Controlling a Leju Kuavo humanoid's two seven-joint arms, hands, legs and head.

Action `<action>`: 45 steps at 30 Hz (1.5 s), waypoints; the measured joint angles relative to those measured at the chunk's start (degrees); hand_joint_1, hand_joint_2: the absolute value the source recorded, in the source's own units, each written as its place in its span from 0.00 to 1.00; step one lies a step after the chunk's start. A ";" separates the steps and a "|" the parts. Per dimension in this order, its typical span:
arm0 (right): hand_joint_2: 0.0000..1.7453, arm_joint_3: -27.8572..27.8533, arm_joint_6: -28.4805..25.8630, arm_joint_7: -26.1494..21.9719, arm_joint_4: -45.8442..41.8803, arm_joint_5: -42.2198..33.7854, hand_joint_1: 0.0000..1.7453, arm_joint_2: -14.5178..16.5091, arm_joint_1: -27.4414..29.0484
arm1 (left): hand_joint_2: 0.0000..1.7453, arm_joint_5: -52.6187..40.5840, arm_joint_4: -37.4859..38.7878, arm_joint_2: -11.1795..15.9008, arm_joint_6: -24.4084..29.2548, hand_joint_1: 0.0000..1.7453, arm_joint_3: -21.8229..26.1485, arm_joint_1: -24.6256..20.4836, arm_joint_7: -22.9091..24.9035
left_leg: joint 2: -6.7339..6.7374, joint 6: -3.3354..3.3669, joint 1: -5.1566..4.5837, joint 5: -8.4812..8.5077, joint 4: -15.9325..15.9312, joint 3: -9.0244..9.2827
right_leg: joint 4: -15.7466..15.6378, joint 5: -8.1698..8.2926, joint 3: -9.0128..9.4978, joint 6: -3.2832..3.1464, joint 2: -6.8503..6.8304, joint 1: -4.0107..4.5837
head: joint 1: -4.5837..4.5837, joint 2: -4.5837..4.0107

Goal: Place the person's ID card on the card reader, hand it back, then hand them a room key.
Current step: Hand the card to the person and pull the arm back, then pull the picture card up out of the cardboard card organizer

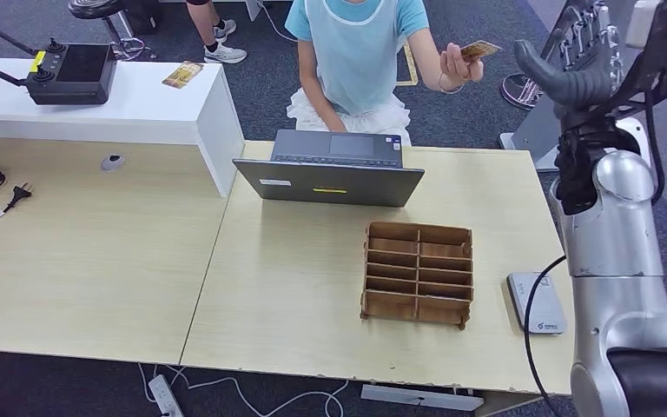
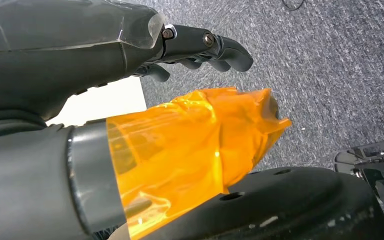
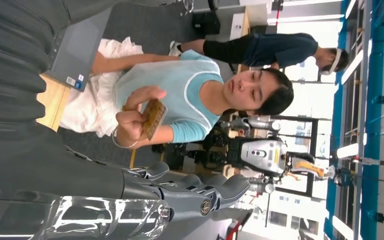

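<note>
At the upper right of the head view the right robot hand (image 1: 573, 74) is raised, with its dark fingers stretched out and apart and nothing held in it. The small tan ID card (image 1: 479, 49) is pinched in the person's hand (image 1: 458, 63) just left of it, near but not touching. In the right wrist view the same card (image 3: 154, 118) is held upright in front of the light blue shirt, beyond the dark fingers (image 3: 200, 187).

The left robot hand (image 2: 200, 47) is seen over grey carpet, its fingers stretched open with nothing in them, and an orange film wrap (image 2: 190, 150) is seen on its thumb.

The grey flat card reader (image 1: 537, 302) lies at the lower right of the pale wooden worktop (image 1: 295, 287), beside the brown wooden compartment rack (image 1: 418, 273); whether room keys are inside the rack cannot be told.

Several risks are judged from here. The card is thin, so it may be missed or pinched weakly and dropped on the floor. The person's fingers may be caught if the closing is done too early. On the way down to the reader, the black cable (image 1: 534, 321) or the rack may be hit by the arm.
</note>
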 joint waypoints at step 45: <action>1.00 -7.17 -5.30 -9.55 -45.45 28.76 0.00 -12.93 64.24 | 0.00 6.20 0.00 -2.40 5.49 0.00 7.28 0.32 1.74 | 0.02 0.11 -0.01 -0.24 -0.04 -0.04 | -0.06 -0.17 0.03 0.11 -0.02 -0.01 | -0.01 0.00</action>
